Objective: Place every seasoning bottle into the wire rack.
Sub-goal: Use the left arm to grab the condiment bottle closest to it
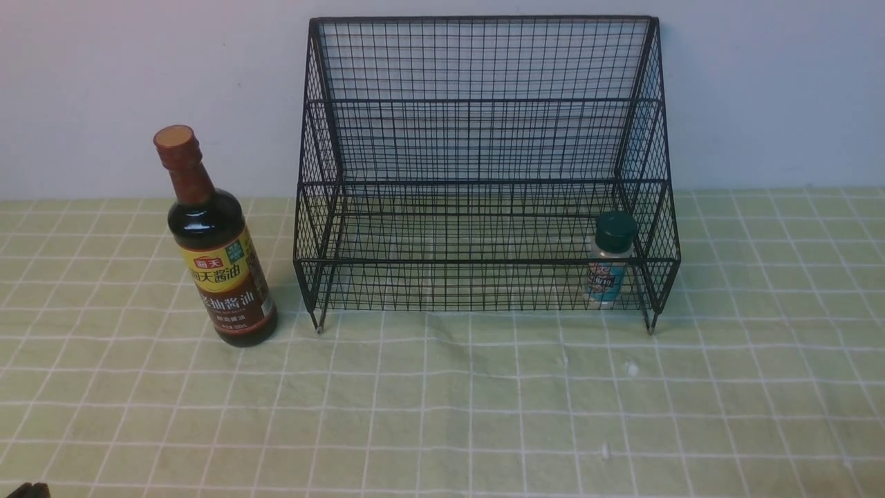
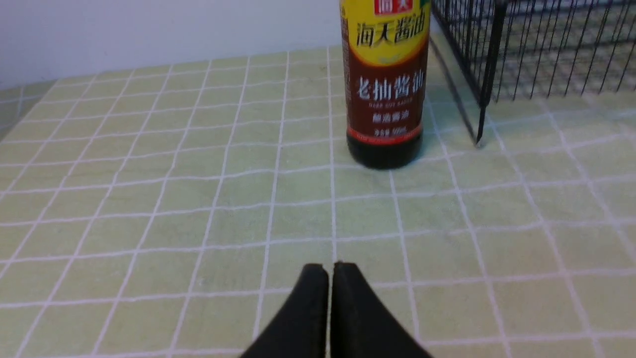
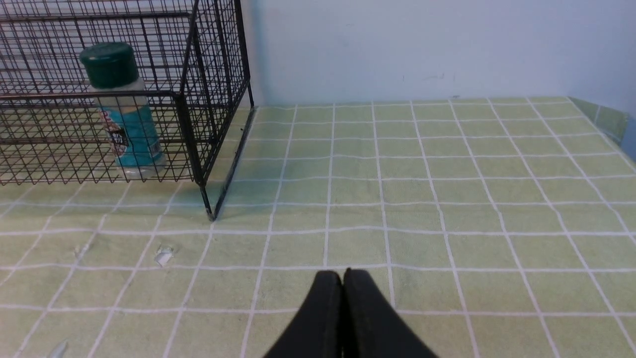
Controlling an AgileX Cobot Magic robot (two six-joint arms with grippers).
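Front view: wire rack (image 1: 484, 138) stands on the green checked tablecloth (image 1: 442, 415), its tall back panel against the pale wall (image 1: 104, 83). Shaker (image 1: 608, 266), green cap and blue label, is upright inside the rack's lower front tier at the right end, close to the side mesh. Soy-sauce bottle (image 1: 221, 270) stands upright on the cloth outside the rack, to its left, just beside the left front leg and not touching it. A few white specks (image 1: 631, 369) lie on the cloth in front of the rack's right leg.

Left wrist view: left gripper (image 2: 330, 271) hangs low over bare cloth, fingers pressed together with nothing between them. The soy-sauce bottle (image 2: 385, 99) is ahead of it and well apart, with the rack corner (image 2: 489, 64) next to the bottle.

Right wrist view: right gripper (image 3: 343, 278) is likewise clenched and empty over bare cloth. The shaker (image 3: 126, 114) sits behind the mesh near the rack's corner (image 3: 198, 124), well apart from the fingertips.
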